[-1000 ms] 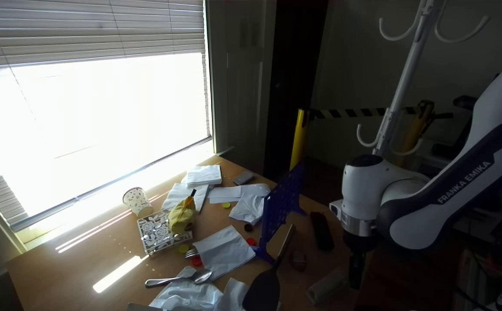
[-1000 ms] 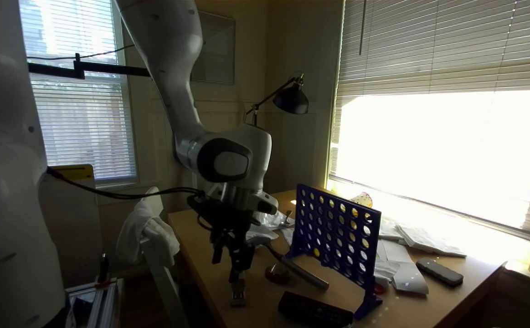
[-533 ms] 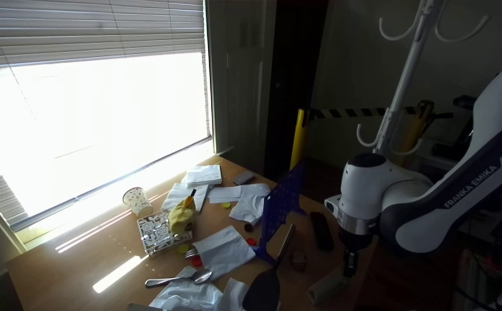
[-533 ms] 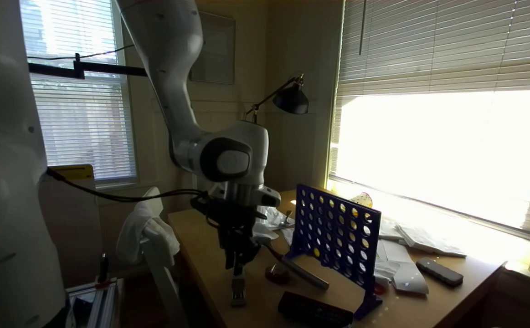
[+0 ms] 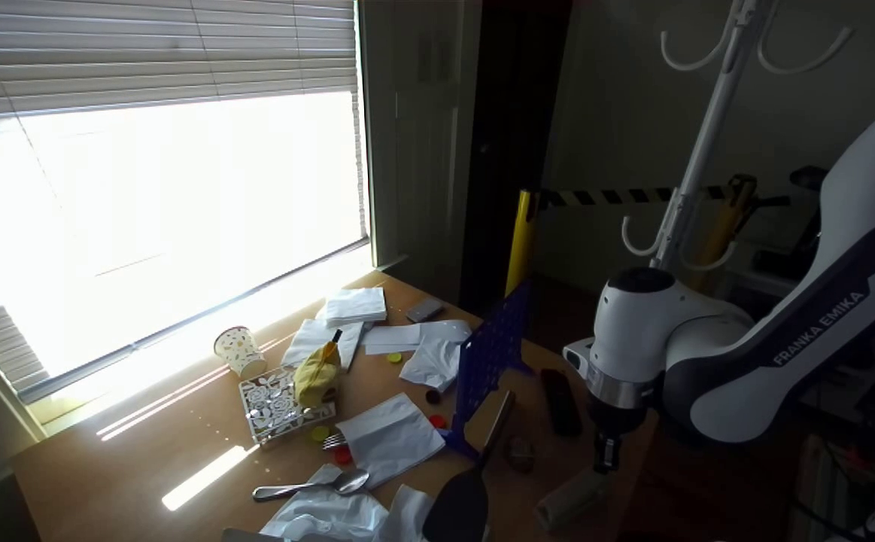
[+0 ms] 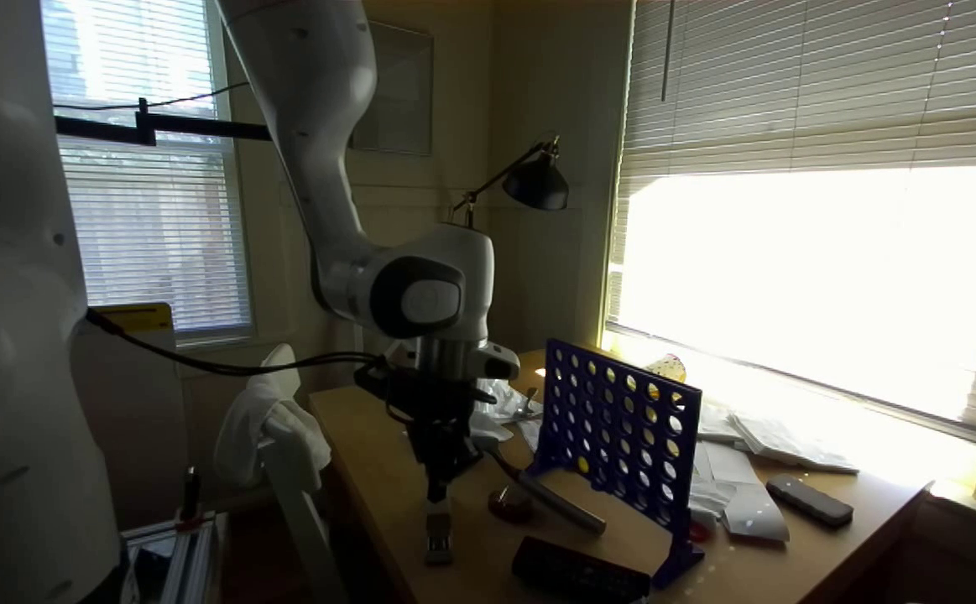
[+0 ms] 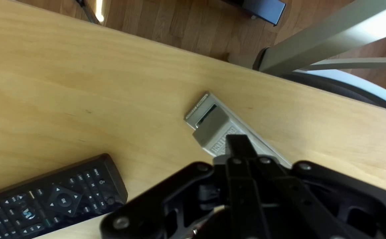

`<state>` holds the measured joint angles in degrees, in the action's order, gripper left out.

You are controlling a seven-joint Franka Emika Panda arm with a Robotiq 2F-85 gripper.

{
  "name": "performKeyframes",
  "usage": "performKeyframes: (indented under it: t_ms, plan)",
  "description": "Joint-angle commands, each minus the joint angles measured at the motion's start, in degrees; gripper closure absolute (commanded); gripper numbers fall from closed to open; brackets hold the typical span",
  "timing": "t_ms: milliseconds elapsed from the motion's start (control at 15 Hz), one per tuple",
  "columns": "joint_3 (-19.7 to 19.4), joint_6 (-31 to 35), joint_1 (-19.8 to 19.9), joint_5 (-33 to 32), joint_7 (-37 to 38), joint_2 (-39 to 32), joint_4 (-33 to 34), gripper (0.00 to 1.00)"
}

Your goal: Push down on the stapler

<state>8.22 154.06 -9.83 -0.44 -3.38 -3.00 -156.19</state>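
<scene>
tool point(image 7: 241, 146) over stapler point(image 7: 224, 128), cup point(image 5: 240, 353) contents unclear

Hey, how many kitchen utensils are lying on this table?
3. A spoon lies partly on a crumpled white sheet, a fork shows its tines beside a napkin, and a spatula lies beside the blue board. Others may be hidden or cut off by the frame.

The gripper point(image 6: 436, 495) pointed down, fingers together, at the far end of the stapler point(image 6: 439, 544) on the table point(image 6: 368, 438); whether they touched could not be told. To their right lay a spatula point(image 6: 561, 503) and, nearer, a black remote point(image 6: 580, 572). A blue holed frame point(image 6: 620, 436) stood upright farther right, with white papers point(image 6: 790, 445) to its right.
</scene>
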Motion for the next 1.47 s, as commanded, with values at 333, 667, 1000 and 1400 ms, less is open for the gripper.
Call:
performKeyframes:
  t_ms: [333, 667, 1000, 1400]
  plan:
    - [-1.34, 3.19, 2.17, -2.52, -2.54, -4.59, 0.28, 1.00]
    - [-1.58, 5.25, 2.69, -3.15, -3.85, -5.62, 0.31, 1.00]
    - [-1.92, 5.84, 3.01, -4.26, -3.84, -6.80, 0.54, 1.00]
    - [-2.83, 6.81, 2.68, -8.11, -2.15, -7.75, 0.35, 1.00]
